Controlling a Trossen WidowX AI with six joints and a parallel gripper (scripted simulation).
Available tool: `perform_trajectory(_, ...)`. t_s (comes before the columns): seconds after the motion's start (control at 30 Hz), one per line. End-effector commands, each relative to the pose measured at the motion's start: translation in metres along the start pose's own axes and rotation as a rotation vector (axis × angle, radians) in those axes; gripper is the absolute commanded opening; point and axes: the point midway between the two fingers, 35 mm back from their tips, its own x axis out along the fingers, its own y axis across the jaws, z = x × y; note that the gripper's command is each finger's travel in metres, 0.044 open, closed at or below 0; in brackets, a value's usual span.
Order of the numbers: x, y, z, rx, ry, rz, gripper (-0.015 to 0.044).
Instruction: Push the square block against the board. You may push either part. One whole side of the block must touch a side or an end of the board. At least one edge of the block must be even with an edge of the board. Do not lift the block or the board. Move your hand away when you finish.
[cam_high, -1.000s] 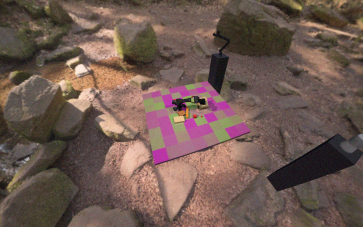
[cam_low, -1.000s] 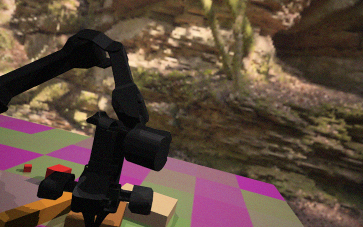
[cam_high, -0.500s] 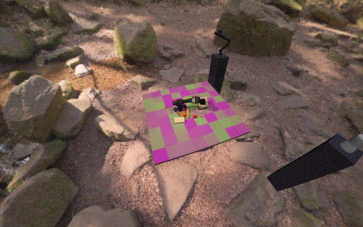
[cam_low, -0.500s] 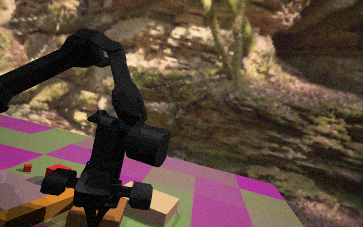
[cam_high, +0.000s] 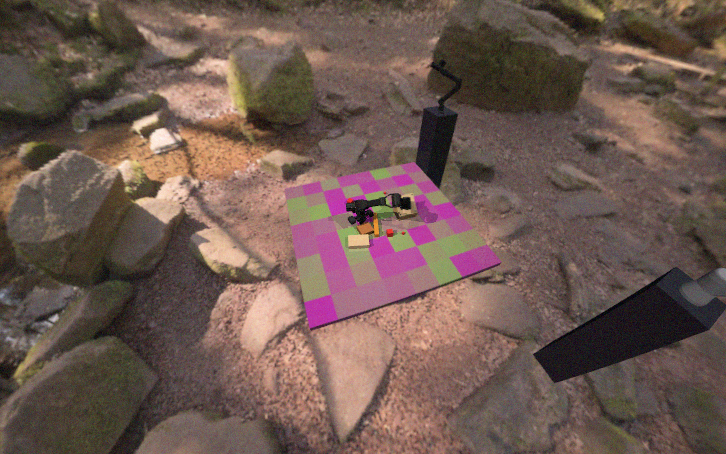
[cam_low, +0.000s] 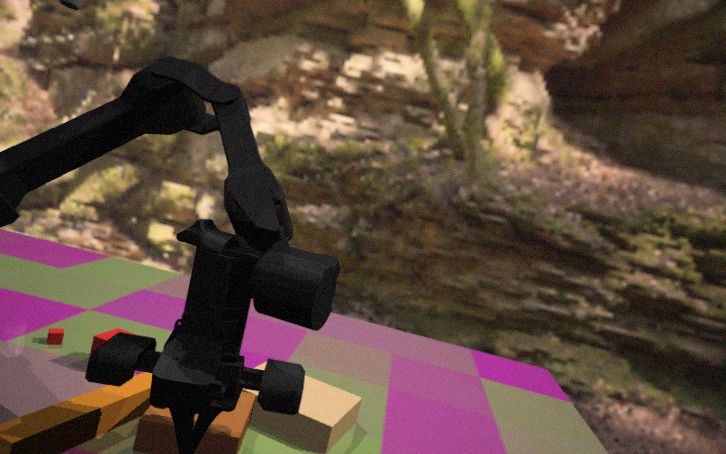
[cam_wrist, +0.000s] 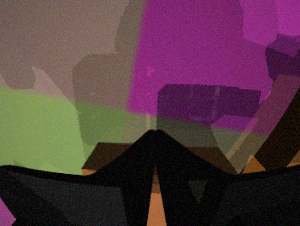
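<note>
The square block (cam_high: 365, 229) (cam_low: 230, 422) (cam_wrist: 105, 156) is orange-brown and lies flat. The board (cam_high: 376, 224) (cam_low: 120, 398) (cam_wrist: 280, 137) is a long orange bar beside it. In the exterior view a wedge of mat shows between them at the near end; whether they touch farther back is hidden by the hand. My gripper (cam_low: 187, 441) (cam_wrist: 154, 136) is shut and empty, pointing down, its fingers low in front of the block. Contact with the block cannot be told. In the top view the fingertips are hidden.
A cream block (cam_high: 358, 241) (cam_low: 329, 401) lies close to the brown block on the side away from my arm's base. A red cube (cam_high: 389, 232) (cam_low: 109, 337) and a smaller red cube (cam_high: 403, 233) (cam_low: 55, 336) are beyond the board. All lie on the checkered mat (cam_high: 385, 291).
</note>
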Motion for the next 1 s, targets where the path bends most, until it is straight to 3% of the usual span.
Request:
perform_trajectory(0.0,0.004,-0.002,0.000,0.000,0.013,-0.011,0.0000)
perform_trajectory(0.97,0.005,0.001,0.047,-0.001,0.012,-0.010,0.0000)
